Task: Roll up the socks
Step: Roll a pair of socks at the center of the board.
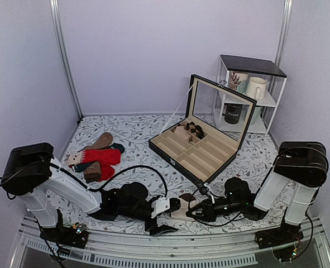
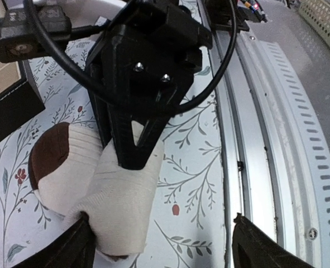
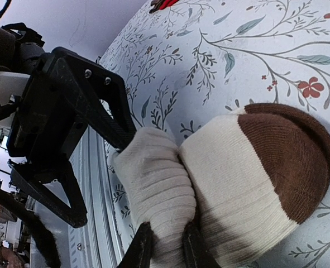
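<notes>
Both arms meet at the near centre of the table [image 1: 137,131]. My left gripper [image 1: 172,214] and right gripper [image 1: 192,211] flank the socks [image 1: 182,210], a cream-and-brown bundle. Open box [image 1: 209,159] behind. Red sock pile [image 1: 102,157] left. Shelf [image 1: 253,65] with mugs [image 1: 256,87] far right.

cream socks [image 3: 232,167] with dark brown end, white table cover [image 1: 131,131] with grey leaf print, bright red socks [image 1: 103,156]

Bundled cream with a brown end, the socks [image 3: 232,184] lie at the front of the table [image 1: 125,131].
</notes>
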Action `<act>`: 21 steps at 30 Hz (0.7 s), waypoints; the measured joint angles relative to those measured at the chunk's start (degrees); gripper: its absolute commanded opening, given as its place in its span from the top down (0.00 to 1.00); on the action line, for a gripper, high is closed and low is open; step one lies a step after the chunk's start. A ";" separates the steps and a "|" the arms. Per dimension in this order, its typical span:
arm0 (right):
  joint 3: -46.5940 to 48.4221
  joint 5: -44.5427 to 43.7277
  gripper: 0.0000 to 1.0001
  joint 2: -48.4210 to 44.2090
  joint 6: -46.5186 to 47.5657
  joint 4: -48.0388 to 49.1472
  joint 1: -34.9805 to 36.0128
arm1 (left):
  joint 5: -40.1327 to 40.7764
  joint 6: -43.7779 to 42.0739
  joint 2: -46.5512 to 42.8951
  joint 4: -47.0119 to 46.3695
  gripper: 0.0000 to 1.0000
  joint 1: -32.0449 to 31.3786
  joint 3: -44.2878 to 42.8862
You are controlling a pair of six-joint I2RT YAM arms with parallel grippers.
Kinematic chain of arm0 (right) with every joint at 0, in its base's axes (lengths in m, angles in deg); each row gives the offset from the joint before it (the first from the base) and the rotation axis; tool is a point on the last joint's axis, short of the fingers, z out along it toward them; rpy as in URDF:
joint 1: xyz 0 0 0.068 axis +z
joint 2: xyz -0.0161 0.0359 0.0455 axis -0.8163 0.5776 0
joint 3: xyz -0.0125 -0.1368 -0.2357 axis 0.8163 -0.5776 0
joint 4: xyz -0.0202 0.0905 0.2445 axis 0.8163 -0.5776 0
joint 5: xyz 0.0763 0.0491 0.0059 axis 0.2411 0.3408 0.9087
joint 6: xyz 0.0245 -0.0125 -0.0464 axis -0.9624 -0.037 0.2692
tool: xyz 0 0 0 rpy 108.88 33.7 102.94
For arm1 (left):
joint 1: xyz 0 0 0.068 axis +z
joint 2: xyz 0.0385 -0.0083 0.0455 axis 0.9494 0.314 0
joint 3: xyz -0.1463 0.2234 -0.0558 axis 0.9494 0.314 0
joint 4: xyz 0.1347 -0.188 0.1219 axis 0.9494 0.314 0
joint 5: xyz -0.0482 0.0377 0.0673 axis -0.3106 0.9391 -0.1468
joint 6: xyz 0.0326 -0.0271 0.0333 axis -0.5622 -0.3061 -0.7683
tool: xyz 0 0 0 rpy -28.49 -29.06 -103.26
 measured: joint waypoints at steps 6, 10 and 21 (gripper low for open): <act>0.02 0.28 0.83 0.37 -0.04 0.42 -0.24 | 0.72 -0.26 2.47 0.00 0.22 0.00 -1.55; -0.07 0.35 0.83 0.44 -0.15 0.74 -0.37 | 1.70 -0.46 5.01 0.70 0.43 0.11 -4.13; -0.63 1.97 0.83 0.20 -0.68 0.57 -0.83 | 2.03 1.51 7.43 2.43 0.83 1.20 -7.41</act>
